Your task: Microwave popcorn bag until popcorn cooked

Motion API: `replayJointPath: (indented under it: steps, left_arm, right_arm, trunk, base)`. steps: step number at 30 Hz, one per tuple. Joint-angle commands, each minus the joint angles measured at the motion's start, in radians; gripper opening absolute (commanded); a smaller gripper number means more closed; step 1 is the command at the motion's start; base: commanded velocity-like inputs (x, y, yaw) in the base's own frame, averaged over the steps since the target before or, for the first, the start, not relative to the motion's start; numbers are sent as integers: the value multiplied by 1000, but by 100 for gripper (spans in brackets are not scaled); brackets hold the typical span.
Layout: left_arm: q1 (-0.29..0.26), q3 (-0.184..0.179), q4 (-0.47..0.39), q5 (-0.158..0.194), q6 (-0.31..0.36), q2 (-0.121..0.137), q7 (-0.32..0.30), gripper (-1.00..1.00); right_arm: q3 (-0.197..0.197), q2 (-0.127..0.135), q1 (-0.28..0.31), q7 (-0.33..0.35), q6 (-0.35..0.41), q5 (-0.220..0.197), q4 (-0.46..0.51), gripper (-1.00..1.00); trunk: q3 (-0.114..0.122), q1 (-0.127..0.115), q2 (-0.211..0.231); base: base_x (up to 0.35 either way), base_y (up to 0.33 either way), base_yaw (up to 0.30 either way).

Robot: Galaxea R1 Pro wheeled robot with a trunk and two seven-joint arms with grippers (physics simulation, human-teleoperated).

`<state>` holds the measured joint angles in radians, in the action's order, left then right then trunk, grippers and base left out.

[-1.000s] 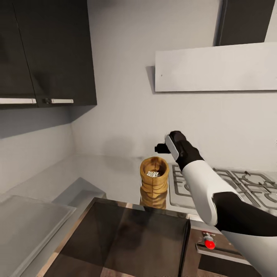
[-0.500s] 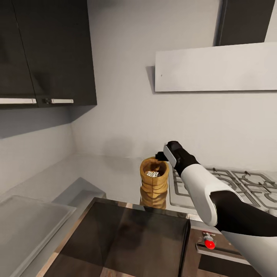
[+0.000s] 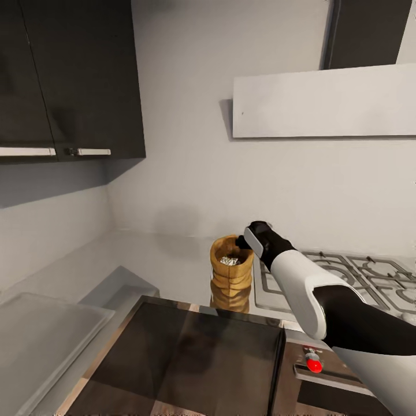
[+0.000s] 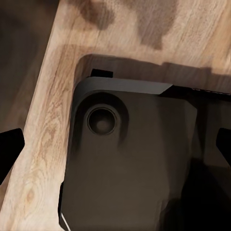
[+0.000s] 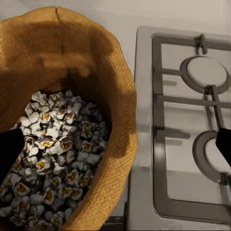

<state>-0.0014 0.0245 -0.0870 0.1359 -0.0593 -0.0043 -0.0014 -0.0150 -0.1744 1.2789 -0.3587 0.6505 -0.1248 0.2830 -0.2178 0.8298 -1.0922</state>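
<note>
Head view: the popcorn bag [image 3: 231, 266] stands upright on the grey countertop [image 3: 167, 257], just left of the gas hob [image 3: 346, 283] and above the dark cabinet front under the counter's edge. Popcorn [image 3: 230, 260] shows as a small pale heap inside the open mouth. The right gripper [image 3: 242, 244] sits at the bag's right rim, its white-and-black arm reaching in from the lower right; whether the fingers touch the rim cannot be told from here. Dark wall cabinets [image 3: 69, 81] hang at upper left, a flat white hood [image 3: 323, 104] on the wall above the hob. A red knob [image 3: 314, 364] sits on the panel at lower right. Left wrist view: the left gripper [image 4: 115, 144] hangs over a dark rounded base part [image 4: 130, 159] and light wood floor [image 4: 43, 120]; its dark fingertips [image 4: 9, 144] show at opposite edges, spread wide with nothing between them. Right wrist view: the right gripper's fingertips [image 5: 8, 149] stand far apart, one over the popcorn inside the bag, the other out over the hob's burner grates [image 5: 192, 120], so the rim lies between the spread jaws, not yet gripped.
</note>
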Motion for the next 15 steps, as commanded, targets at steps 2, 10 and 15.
replayJointPath:
  steps: [2,10,15]
  left_arm:
    - [0,2,0,7,-2,0,0,100]
    - [0,4,0,7,-2,0,0,100]
    - [0,5,0,7,-2,0,0,100]
  right_arm:
    - [-2,0,0,-8,2,-10,1,100]
    - [0,0,-1,9,14,-15,17,100]
    - [0,0,-1,-17,3,-15,12,100]
  trunk:
    - [-1,0,-1]
    - [-1,0,-1]
    - [-1,0,-1]
  base:
    - [-134,0,0]
    - [-22,0,0]
    - [0,0,0]
